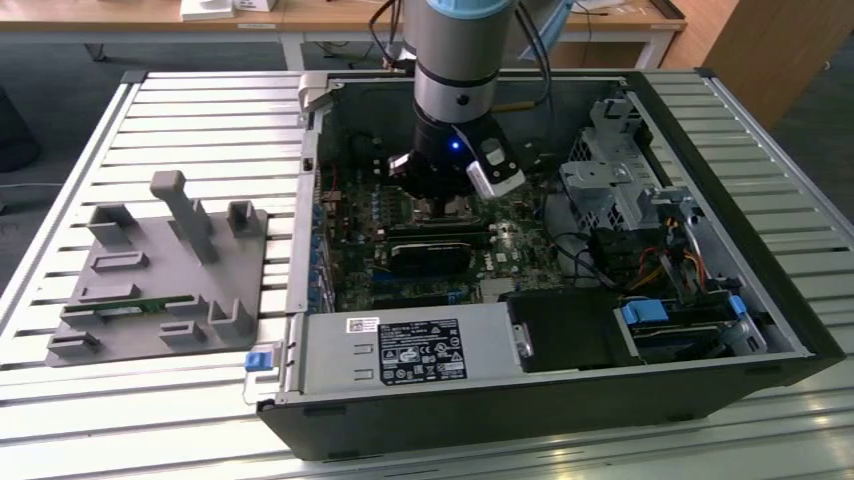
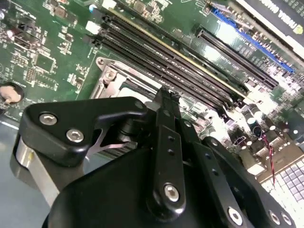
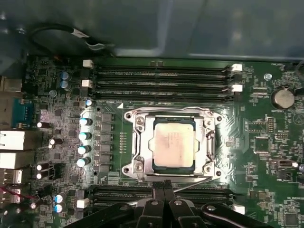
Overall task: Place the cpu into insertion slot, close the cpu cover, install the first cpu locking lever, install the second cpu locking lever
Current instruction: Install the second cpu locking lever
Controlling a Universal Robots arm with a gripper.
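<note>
Jaws point(image 3: 164, 186) closed together, gripping nothing, just short of socket point(image 3: 174, 144); chip point(image 3: 174, 145) seated inside, cover point(image 3: 142, 142) down around it.

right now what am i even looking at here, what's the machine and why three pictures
The exterior view shows a robot arm reaching down into an open computer case lying on a slatted metal table. A grey plastic fixture sits on the exterior view's left. The other two pictures come from cameras riding on the arm's wrist. In the first wrist view, the cpu lies in its socket on the green circuit board, with the cpu cover framing it. The pincer sits just at the socket's edge, fingertips together, holding nothing visible.
</note>
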